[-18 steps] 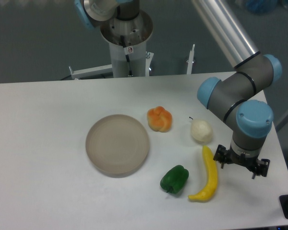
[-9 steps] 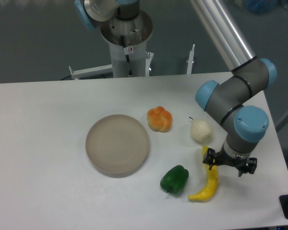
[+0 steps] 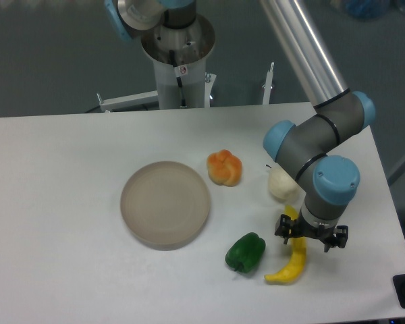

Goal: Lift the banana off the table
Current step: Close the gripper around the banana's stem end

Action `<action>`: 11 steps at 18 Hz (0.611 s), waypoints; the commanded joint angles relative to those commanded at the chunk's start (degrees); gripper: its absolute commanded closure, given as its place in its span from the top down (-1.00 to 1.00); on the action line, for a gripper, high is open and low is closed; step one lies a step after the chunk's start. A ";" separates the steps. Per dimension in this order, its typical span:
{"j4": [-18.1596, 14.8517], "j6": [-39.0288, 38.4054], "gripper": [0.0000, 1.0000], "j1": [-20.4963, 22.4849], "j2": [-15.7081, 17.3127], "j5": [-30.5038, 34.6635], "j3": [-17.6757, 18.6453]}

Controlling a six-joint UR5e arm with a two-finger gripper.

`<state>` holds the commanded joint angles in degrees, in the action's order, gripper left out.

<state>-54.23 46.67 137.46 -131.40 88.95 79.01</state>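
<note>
Your gripper (image 3: 311, 237) hangs directly over the middle of the banana (image 3: 290, 264) — the approach is not yet done, nor is the pick itself. The banana lies flat on the tabletop (image 3: 67, 202), its lower end poking out just below the gripper and its upper tip showing above it. The fingers stand wide apart, but you cannot tell from this view whether they touch the fruit. By my judgement, finishing the approach, closing and lifting remain.
</note>
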 joint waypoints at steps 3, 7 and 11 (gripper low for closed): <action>0.35 0.00 1.00 0.00 -0.17 0.00 0.00; 0.44 0.17 0.45 -0.09 -0.62 0.00 -0.08; 0.44 0.79 -0.12 0.00 -0.62 -0.09 -0.35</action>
<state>-53.79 47.46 137.46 -132.01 88.86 78.66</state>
